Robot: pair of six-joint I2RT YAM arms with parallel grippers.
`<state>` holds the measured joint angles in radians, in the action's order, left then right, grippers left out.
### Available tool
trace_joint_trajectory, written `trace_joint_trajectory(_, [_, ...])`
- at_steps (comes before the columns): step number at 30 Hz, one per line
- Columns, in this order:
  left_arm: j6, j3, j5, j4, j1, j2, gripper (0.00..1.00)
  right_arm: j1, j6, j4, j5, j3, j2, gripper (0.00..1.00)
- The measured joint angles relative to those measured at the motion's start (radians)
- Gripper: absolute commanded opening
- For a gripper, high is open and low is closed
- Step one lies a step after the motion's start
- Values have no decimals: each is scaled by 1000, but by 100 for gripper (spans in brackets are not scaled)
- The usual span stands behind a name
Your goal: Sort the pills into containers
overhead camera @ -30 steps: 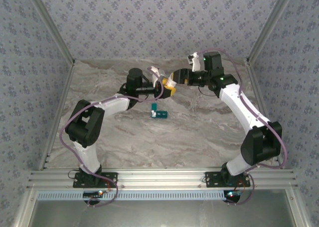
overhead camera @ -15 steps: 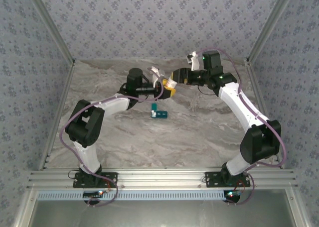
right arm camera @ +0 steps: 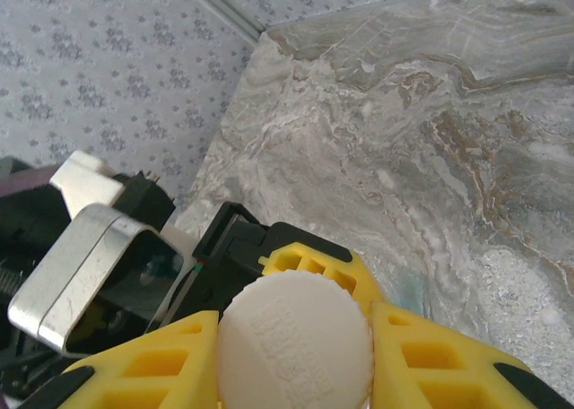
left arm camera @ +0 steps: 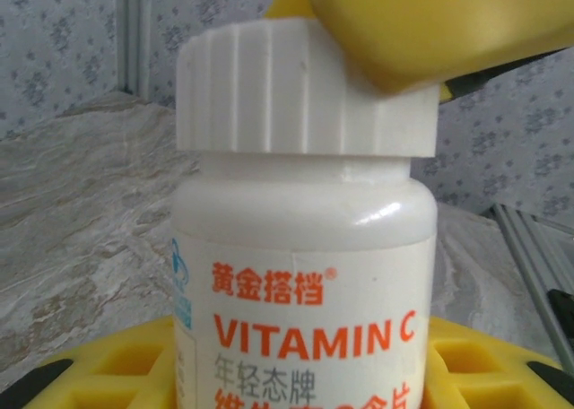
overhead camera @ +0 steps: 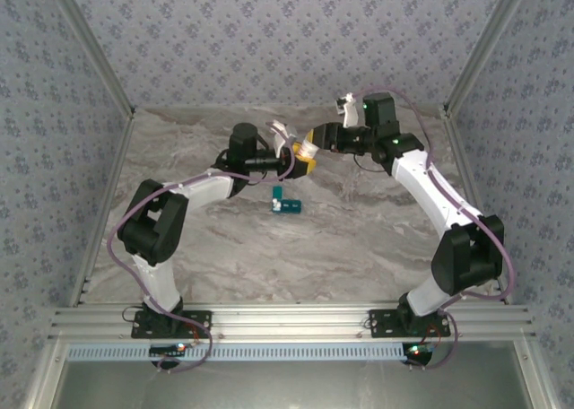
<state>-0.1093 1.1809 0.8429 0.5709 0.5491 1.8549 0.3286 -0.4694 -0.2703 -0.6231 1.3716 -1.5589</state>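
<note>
My left gripper (overhead camera: 294, 160) is shut on a white bottle (left arm camera: 305, 274) with orange "VITAMIN C" lettering, held upright above the back of the table; its yellow fingers (left arm camera: 108, 373) show at both sides of the bottle's base. The ribbed white cap (right arm camera: 294, 342) sits on the bottle. My right gripper (right arm camera: 294, 351) is shut on this cap, a yellow finger (right arm camera: 148, 369) pressed against each side. The two grippers meet at the bottle (overhead camera: 303, 149). The teal pill box (overhead camera: 287, 200), the containers, lies on the table just in front of them. White pills show in its open left compartment.
The marbled grey table (overhead camera: 359, 230) is walled by patterned panels at the back and sides. An aluminium rail (overhead camera: 287, 321) runs along the near edge by the arm bases.
My right gripper's jaws have closed in on the bottle cap, and that arm has edged slightly left. The left arm and the bottle have stayed put.
</note>
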Motion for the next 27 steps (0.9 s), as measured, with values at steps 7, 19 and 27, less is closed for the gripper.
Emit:
trace_joint_trajectory(7, [100,-80,-308,-18,68,-11,0,39,-165,81,157,-114,14,29])
trace_joint_trajectory(19, [181,-103,-525,13,112,-11,0,60,-285,98,261,-137,24,54])
trace_joint_trajectory(27, [173,-97,-382,65,118,-13,0,-38,-244,78,209,-136,117,69])
